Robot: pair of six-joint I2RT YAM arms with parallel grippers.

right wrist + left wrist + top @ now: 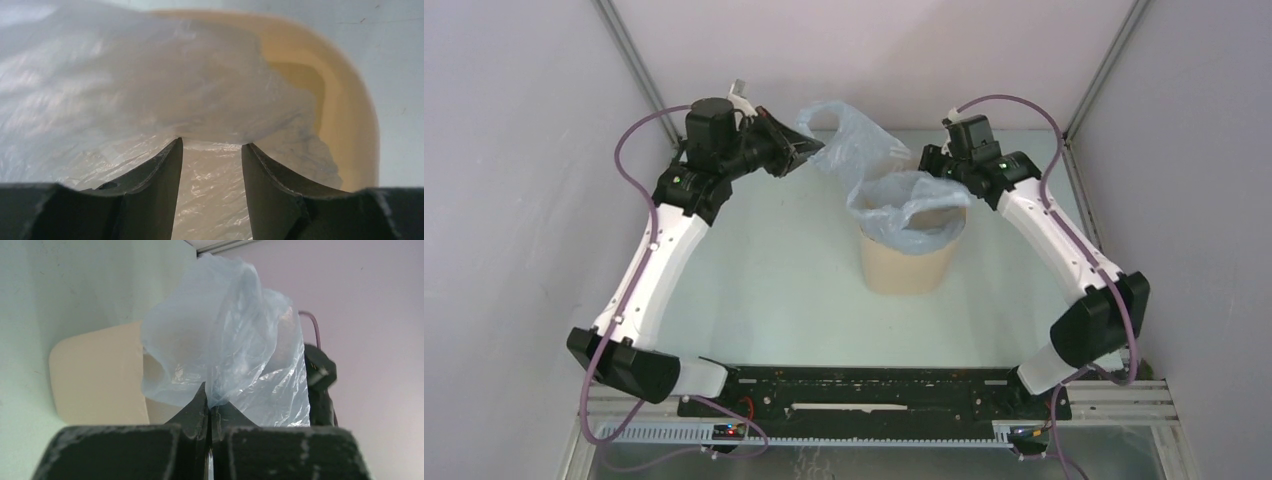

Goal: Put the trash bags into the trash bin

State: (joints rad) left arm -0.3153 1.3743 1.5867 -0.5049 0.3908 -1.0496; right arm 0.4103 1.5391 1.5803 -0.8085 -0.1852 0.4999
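The pale-blue trash bag [894,195] drapes over the mouth of the beige trash bin [904,265] at the table's middle, with a loop of film rising to the back left. My left gripper [812,148] is shut on a pinch of the trash bag [225,340] and holds it up behind and left of the trash bin [95,380]. My right gripper [946,175] is open at the bin's right rim. In the right wrist view its gripper [212,145] stands over the bag film [125,80], with the trash bin [345,100] beyond it.
Metal frame posts [629,60] stand at the back corners against grey walls. The black base rail [864,390] runs along the near edge. The left arm's purple cable [629,140] loops near its wrist.
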